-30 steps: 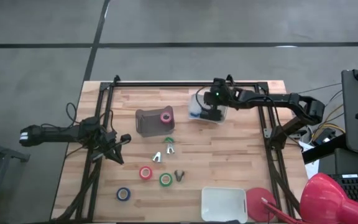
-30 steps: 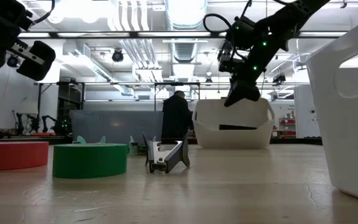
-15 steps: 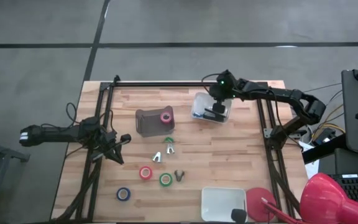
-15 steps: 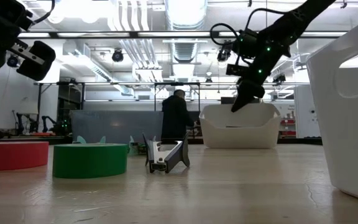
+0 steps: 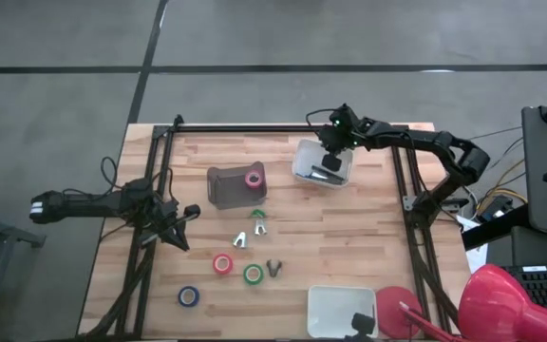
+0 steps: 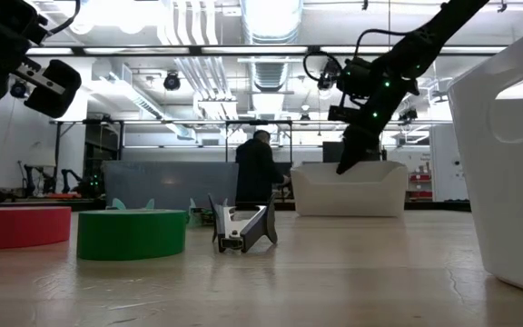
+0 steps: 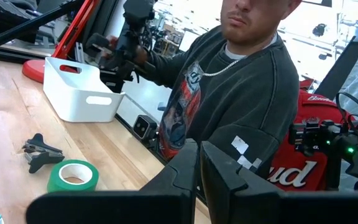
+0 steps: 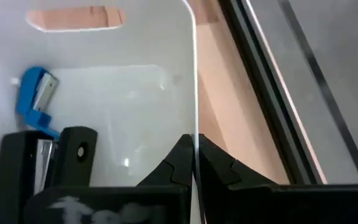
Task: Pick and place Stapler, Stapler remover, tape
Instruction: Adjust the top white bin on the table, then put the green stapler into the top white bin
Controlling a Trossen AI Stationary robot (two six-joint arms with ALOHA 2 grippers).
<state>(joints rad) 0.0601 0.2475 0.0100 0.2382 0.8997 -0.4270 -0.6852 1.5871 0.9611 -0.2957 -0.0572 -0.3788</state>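
Note:
A white bin (image 5: 304, 167) stands near the table's far edge. It holds a blue stapler (image 8: 35, 94) and a black stapler (image 8: 23, 168). My right gripper (image 5: 334, 144) is at the bin's far rim, shut on its wall. The pink tape (image 5: 253, 179) sits on a grey box (image 5: 224, 185). The red tape (image 5: 222, 263), green tape (image 5: 253, 274) and blue tape (image 5: 188, 296) lie flat on the table. A dark staple remover (image 5: 273, 269) lies beside the green roll. My left gripper (image 5: 190, 215) waits shut near the left edge. My right gripper pinches the bin's thin wall at its top rim (image 8: 194, 99), one finger inside the bin and one outside. The fingers (image 6: 345, 162) come from above, slanting down. The bin rests flat on the table.
Two more staple removers (image 5: 240, 238) (image 5: 257, 220) lie mid-table. A second white bin (image 5: 342, 311) stands at the near edge beside a red object (image 5: 397, 309). A black frame (image 5: 408, 180) runs along the table's sides. A person (image 7: 229, 93) stands beyond the table.
My right gripper has moved toward the table's far right corner, drawing the white bin with it by the wall. The bin, raised and tipped a second ago, now sits flat on the table a little farther right.

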